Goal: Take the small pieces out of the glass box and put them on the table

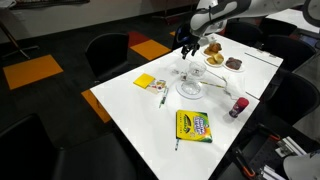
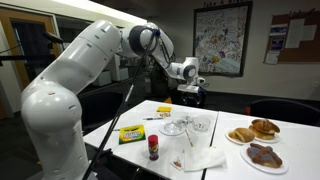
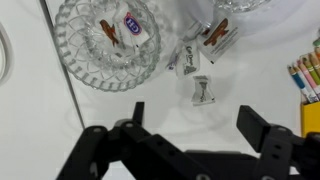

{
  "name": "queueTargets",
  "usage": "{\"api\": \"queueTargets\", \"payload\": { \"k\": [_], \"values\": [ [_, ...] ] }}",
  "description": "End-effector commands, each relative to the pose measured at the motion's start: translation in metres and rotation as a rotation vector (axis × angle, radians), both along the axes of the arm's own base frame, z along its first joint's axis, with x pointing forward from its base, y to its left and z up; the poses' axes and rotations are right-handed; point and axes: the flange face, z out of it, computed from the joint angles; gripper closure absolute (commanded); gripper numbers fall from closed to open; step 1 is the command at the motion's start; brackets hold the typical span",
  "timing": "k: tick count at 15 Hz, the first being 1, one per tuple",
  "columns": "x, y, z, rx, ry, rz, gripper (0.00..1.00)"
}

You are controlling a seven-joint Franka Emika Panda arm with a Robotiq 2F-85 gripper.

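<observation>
My gripper [image 3: 200, 125] is open with nothing between its fingers, hovering above the white table [image 3: 40, 130]. Just ahead of it a small wrapped piece [image 3: 203, 92] lies on the table, with two more pieces [image 3: 190, 62] nearer the clear glass box [image 3: 197, 20] at the top edge. The round glass dish [image 3: 100, 45] beside it holds a few pieces. In both exterior views the gripper [image 1: 187, 45] [image 2: 190, 92] hangs over the glassware [image 1: 190, 85] [image 2: 185, 127], well above the table.
Three plates of brown pastries [image 1: 213, 48] [image 2: 255, 131] stand at the table's far end. A crayon box [image 1: 193, 125] [image 2: 131, 133], a small red-capped bottle [image 1: 238, 106] [image 2: 153, 148] and a yellow pack of coloured pencils lie around. Dark chairs [image 1: 108, 52] ring the table.
</observation>
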Motion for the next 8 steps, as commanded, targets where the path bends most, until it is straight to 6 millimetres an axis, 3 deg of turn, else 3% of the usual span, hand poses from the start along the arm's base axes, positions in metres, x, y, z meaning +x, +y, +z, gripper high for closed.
{"api": "queueTargets", "payload": {
  "k": [1,4,8],
  "values": [
    [-0.031,-0.025,0.014,0.034,-0.014,-0.030,0.00],
    [-0.050,-0.049,0.010,0.056,-0.026,-0.072,0.00],
    [-0.070,-0.076,-0.008,0.076,-0.017,-0.116,0.00]
  ]
}}
